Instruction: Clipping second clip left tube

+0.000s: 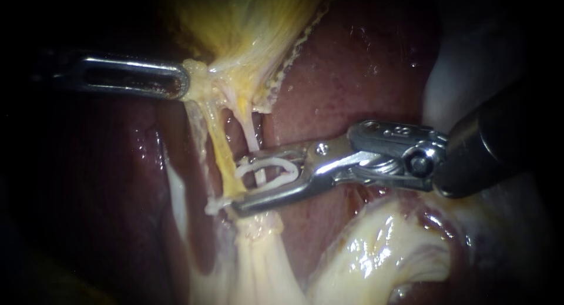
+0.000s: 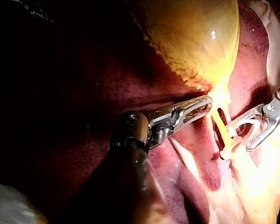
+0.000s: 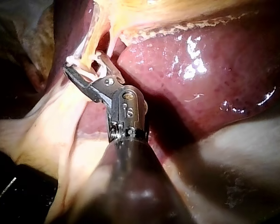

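The yellow gallbladder point(image 1: 247, 23) hangs over the dark red liver point(image 1: 352, 70). My left instrument point(image 1: 183, 84) has its jaws shut on the tissue at the gallbladder's neck and holds it toward the left. Two tubes run down from there: a yellow left tube point(image 1: 218, 146) and a thin pale right tube point(image 1: 251, 134). My right instrument point(image 1: 238, 185) carries a white clip point(image 1: 276, 164) between its spread jaws. The pale tube passes through the clip and the yellow tube lies at the jaw tips. A small white piece point(image 1: 212, 207) sits at the yellow tube's lower end.
Glistening pale fatty tissue point(image 1: 364, 252) bulges below my right instrument's shaft. A pale band of tissue point(image 1: 176, 193) runs down the liver to the left of the tubes. Liver surface surrounds both instruments on each side.
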`<state>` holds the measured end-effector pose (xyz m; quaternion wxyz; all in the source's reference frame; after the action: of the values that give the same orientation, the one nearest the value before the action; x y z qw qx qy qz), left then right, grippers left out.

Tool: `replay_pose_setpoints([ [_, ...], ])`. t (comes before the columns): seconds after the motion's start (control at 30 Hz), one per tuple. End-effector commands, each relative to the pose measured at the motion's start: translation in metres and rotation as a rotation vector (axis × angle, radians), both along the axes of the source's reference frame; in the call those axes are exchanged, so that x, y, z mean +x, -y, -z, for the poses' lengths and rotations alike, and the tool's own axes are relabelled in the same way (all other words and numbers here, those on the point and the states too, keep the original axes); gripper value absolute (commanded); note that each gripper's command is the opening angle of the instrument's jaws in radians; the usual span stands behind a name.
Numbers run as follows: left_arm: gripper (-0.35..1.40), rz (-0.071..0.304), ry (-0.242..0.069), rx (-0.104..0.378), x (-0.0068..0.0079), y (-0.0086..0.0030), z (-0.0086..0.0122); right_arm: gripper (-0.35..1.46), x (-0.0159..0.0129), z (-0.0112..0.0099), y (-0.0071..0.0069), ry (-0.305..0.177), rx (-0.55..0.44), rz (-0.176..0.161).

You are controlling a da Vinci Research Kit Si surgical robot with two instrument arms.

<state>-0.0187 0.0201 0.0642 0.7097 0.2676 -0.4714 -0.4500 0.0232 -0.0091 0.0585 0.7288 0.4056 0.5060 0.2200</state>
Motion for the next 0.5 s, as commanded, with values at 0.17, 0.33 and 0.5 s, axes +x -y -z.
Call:
replay_pose_setpoints([
  [0.17,-0.35,0.000,0.000,0.000,0.0000,0.0000,0.0000,0.50,-0.0001,-0.0007,-0.0002,0.008,0.003,0.002],
  [0.33,-0.35,0.000,0.000,0.000,0.0001,0.0000,0.0000,0.50,-0.0003,-0.0010,-0.0002,0.010,0.001,0.004],
  [0.5,-0.35,0.000,0.000,0.000,0.0001,0.0000,0.0000,0.50,-0.0003,-0.0013,-0.0003,0.010,0.000,0.004],
])
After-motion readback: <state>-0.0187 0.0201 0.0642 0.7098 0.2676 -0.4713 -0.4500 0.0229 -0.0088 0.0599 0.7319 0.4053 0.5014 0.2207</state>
